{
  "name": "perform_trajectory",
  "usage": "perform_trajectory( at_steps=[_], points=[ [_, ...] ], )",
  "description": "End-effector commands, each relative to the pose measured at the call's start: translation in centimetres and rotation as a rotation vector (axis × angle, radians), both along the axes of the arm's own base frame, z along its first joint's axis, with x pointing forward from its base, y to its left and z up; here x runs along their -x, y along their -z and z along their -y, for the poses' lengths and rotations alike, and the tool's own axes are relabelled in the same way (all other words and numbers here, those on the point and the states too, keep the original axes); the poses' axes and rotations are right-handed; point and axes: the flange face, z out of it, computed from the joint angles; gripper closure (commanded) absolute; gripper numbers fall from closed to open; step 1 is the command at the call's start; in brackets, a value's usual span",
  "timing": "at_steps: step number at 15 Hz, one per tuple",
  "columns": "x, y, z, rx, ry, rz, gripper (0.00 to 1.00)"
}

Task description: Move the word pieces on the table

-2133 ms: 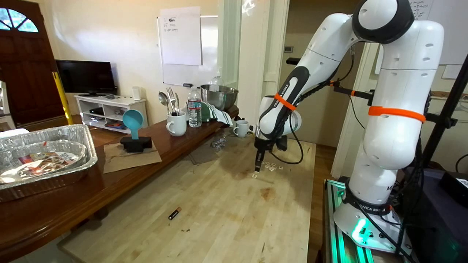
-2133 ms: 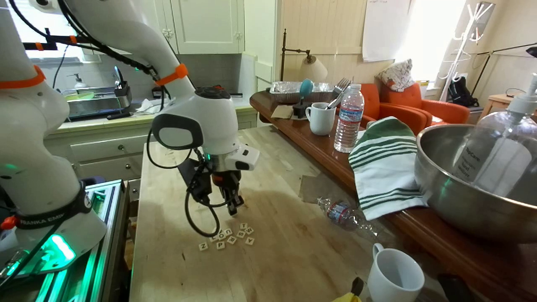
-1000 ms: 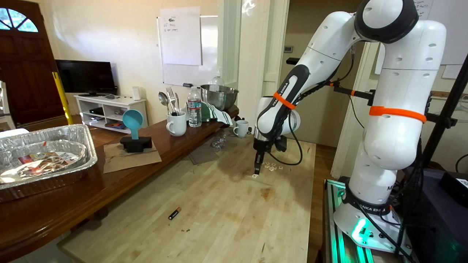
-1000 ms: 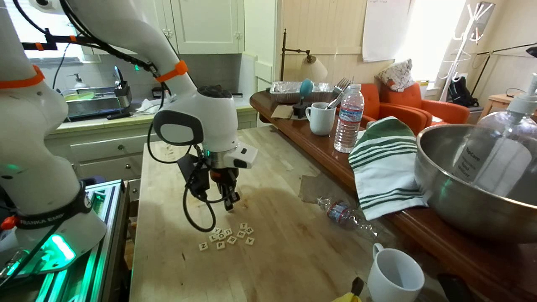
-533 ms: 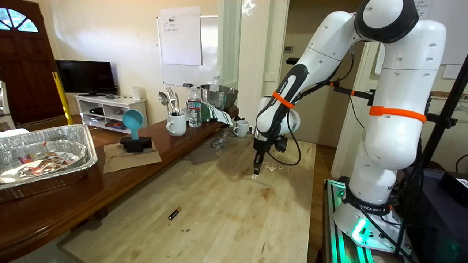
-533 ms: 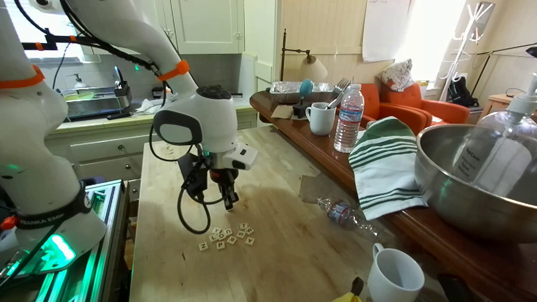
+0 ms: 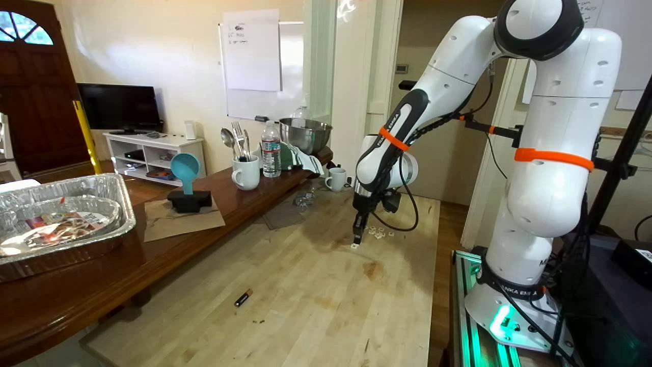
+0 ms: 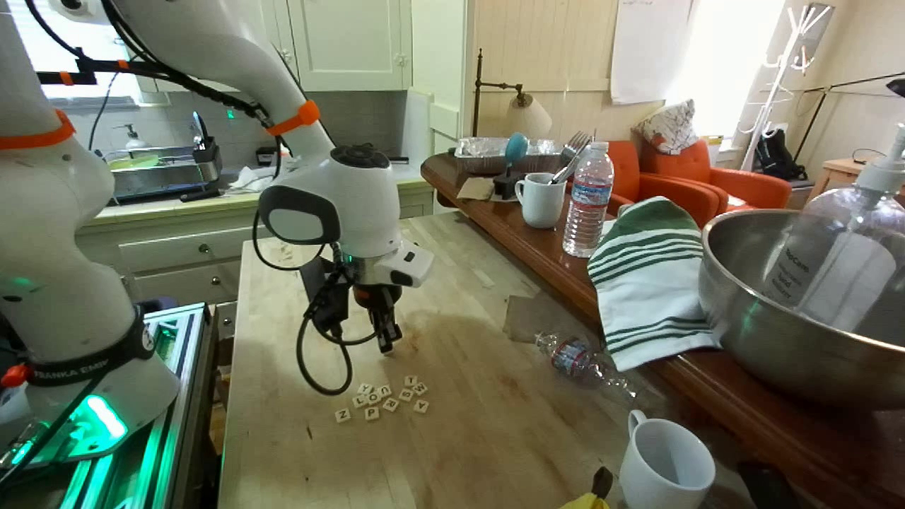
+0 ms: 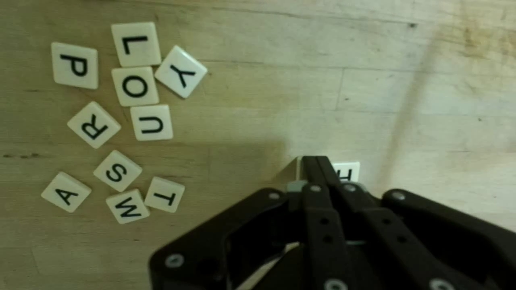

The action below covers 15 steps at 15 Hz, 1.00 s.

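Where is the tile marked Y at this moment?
In the wrist view, the Y tile lies at upper left, just right of the L tile and the O tile, with the U tile to its lower left.

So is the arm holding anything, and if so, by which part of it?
Nothing, it appears: the end effector is closed, its jaws together with nothing visible between them. In the wrist view it partly hides the H tile.

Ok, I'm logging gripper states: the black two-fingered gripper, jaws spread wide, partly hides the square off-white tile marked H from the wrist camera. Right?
Not quite: the wrist view shows the black two-fingered gripper with its jaws closed together. It does partly hide the square off-white tile marked H.
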Motion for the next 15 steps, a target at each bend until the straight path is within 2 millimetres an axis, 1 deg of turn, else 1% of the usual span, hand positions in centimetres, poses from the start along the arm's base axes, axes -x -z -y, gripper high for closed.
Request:
perform_trajectory(
  at_steps=[1,10,15],
  points=[
    [0.6,1.4,-1.0,-0.001,-0.004,-0.041,1.00],
    [0.0,0.1,-1.3,0.027,-0.016,-0.016,1.00],
    [-0.1,-0.2,-1.3,0.030,-0.016,-0.007,1.00]
  ],
)
